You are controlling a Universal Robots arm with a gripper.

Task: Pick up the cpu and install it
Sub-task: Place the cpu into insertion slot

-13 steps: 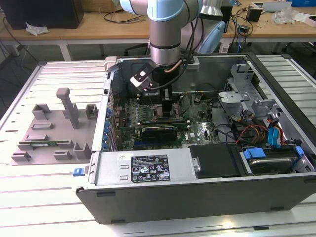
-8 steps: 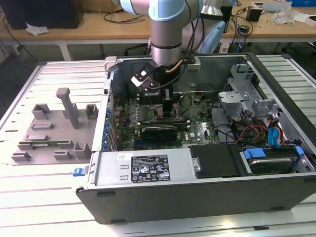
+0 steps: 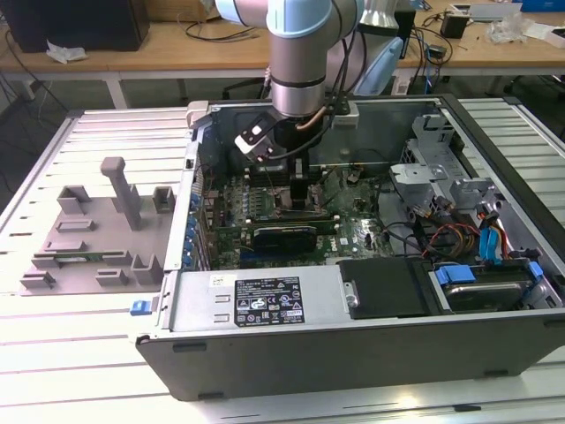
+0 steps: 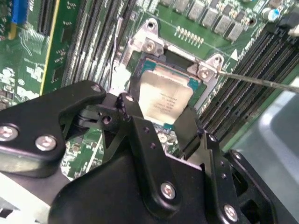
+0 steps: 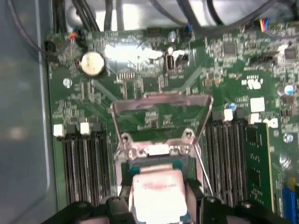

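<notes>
The cpu (image 4: 163, 95), a flat square chip with a silvery top, lies over the dark socket frame (image 4: 149, 46) on the green motherboard, with its own teal edges showing around the top. My gripper (image 4: 156, 114) has its two black fingers against opposite sides of the chip and is shut on it. In the first wrist view the cpu (image 5: 158, 192) sits between the fingers of my gripper (image 5: 159, 205), just below the socket's metal bracket (image 5: 161, 109), which is swung open. In the exterior view my gripper (image 3: 300, 190) reaches down into the open computer case (image 3: 265, 305).
Memory slots (image 5: 84, 163) flank the socket on both sides. A thin metal lever (image 4: 261, 80) sticks out beside it. A grey plastic tray (image 3: 97, 230) with upright blocks stands at the exterior view's left. A drive cage and cables (image 3: 450, 221) fill the case's right side.
</notes>
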